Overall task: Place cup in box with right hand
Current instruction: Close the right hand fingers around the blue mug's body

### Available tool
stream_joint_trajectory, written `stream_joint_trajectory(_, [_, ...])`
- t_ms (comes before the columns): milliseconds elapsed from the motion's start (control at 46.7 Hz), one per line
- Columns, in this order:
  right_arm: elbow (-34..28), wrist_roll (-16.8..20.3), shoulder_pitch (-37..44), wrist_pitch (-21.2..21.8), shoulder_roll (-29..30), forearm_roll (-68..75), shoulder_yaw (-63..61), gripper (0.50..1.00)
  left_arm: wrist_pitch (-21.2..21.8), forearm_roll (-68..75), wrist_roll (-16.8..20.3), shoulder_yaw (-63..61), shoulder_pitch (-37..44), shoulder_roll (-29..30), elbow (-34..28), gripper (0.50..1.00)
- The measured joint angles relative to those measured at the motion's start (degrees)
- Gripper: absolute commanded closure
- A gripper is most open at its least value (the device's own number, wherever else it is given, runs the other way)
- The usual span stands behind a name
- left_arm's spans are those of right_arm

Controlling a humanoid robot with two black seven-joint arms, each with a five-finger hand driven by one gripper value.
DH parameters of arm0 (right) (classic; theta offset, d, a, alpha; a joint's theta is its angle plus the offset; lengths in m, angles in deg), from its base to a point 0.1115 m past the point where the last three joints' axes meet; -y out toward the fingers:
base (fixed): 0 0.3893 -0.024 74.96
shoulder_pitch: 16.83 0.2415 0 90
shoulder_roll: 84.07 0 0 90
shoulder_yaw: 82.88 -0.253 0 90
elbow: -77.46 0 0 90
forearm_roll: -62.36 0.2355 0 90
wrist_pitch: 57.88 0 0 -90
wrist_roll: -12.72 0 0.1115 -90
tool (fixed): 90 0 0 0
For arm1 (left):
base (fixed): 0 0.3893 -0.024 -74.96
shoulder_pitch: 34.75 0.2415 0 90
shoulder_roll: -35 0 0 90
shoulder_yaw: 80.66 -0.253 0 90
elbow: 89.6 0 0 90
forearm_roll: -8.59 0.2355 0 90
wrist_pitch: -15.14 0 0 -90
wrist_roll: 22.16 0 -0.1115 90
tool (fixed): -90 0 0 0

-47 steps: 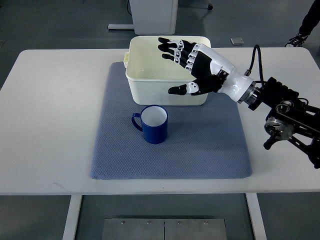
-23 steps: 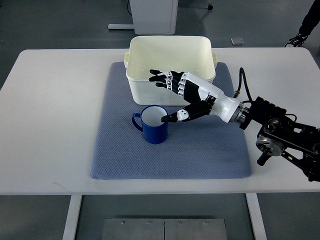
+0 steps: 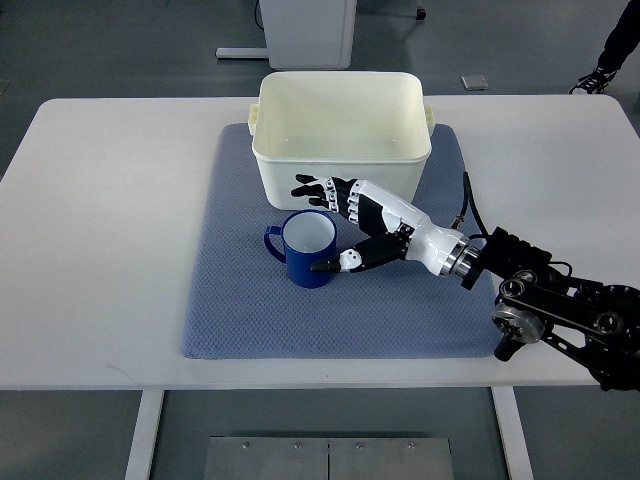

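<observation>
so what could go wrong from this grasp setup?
1. The right hand straddles the blue cup with its fingers open; closing unevenly could tip or push it along the mat.
2. The white box stands right behind the cup, so lifting too low may clip its near wall.

The right hand [image 3: 345,222], fingers spread, brackets the blue cup [image 3: 306,249] beside the box [image 3: 341,178].

I am working over a white table [image 3: 110,200], a blue-grey mat [image 3: 400,310] lying flat on its middle, reaching almost to its near edge.
</observation>
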Motion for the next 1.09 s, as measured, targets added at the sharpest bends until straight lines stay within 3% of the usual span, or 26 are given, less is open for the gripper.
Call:
stream_joint_trajectory(707, [5.06, 5.99, -2.6, -8.07, 6.3, 0.84, -0.14, 0.5, 0.0, 0.0, 0.0, 0.0, 0.0, 0.0, 0.0, 0.5])
stream_joint_trajectory(1092, [6.83, 8.18, -3.1, -8.75, 8.13, 1.05, -0.64, 0.5, 0.0, 0.0, 0.0, 0.0, 0.0, 0.0, 0.0, 0.5])
